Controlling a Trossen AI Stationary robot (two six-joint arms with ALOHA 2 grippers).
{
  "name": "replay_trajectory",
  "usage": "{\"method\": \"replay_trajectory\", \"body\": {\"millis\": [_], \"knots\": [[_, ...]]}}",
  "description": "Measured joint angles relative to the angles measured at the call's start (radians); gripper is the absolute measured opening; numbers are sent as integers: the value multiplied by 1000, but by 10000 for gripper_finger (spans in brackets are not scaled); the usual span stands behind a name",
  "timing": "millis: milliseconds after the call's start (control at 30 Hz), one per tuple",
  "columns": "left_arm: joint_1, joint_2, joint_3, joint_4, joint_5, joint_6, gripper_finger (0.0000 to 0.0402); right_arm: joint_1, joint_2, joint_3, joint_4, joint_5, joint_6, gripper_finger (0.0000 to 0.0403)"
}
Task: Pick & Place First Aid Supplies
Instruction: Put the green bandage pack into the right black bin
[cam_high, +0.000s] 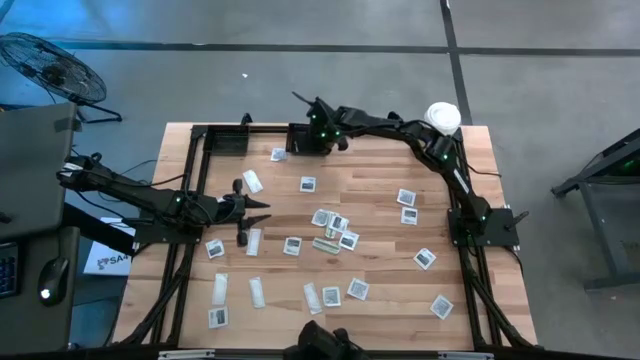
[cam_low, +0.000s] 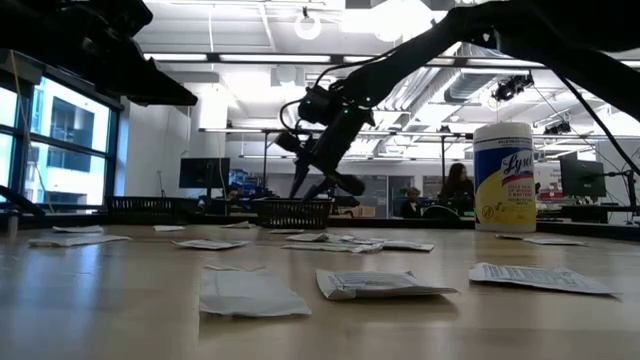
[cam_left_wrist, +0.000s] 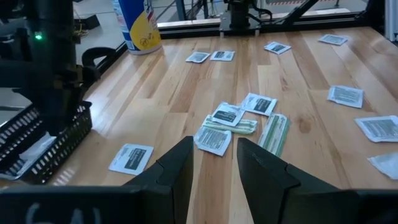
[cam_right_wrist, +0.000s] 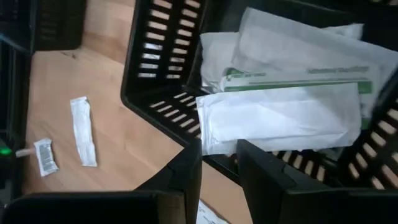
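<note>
Basket (cam_right_wrist: 161, 93) top centre of high view, under my right gripper (cam_right_wrist: 219, 163): fingers parted, empty. My left gripper (cam_left_wrist: 214, 158) mid-left, parted, empty.

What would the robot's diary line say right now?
right pincer: open above black slotted plastic basket | left pincer: open above wooden table | white flat packets: inside basket

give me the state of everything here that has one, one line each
left hand: open, empty, above the table
right hand: open, empty, over the black basket
black basket: upright, holding several white packets
packets on the table: lying flat, scattered, a few overlapping in the middle
white tub: upright, lid closed
</note>
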Motion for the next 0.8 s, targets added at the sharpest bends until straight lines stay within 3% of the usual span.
{"method": "replay_trajectory", "body": {"millis": [200,367,500,800], "knots": [[0,0,0,1,-3,0,121,1,0,0,19,17,19,94],[0,0,0,0,-4,0,121,7,-21,0,84,157,-12,94],[0,0,0,-2,-4,0,121,11,-24,3,91,129,-9,94],[0,0,0,-7,-1,0,121,148,-96,2,-38,251,-225,94]]}}
